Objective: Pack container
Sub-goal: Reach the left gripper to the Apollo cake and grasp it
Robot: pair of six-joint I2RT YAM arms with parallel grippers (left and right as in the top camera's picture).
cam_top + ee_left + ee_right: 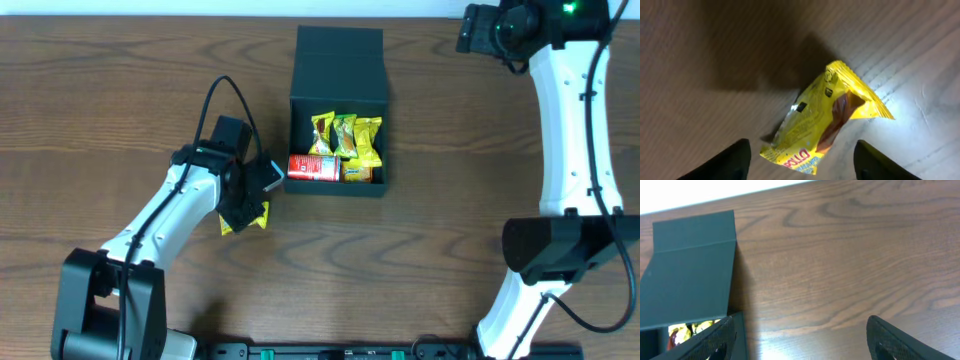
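The container (375, 110) is a dark teal box standing open at mid-table, its lid (340, 60) folded back. Inside lie several yellow snack packets (346, 135) and a red can (313, 167). Another yellow packet (825, 115) lies on the wood left of the box, also seen from above (258, 217). My left gripper (800, 167) hangs open just over it, the packet's lower end between the fingers (725, 162), untouched. My right gripper (802, 342) is open over bare table beside the lid (690, 270), at the far right from above (468, 38).
Brown wooden table (120, 90) all round. The right arm's white links (570, 130) run down the right side. The table's far edge meets a white wall (715, 190) just behind the lid.
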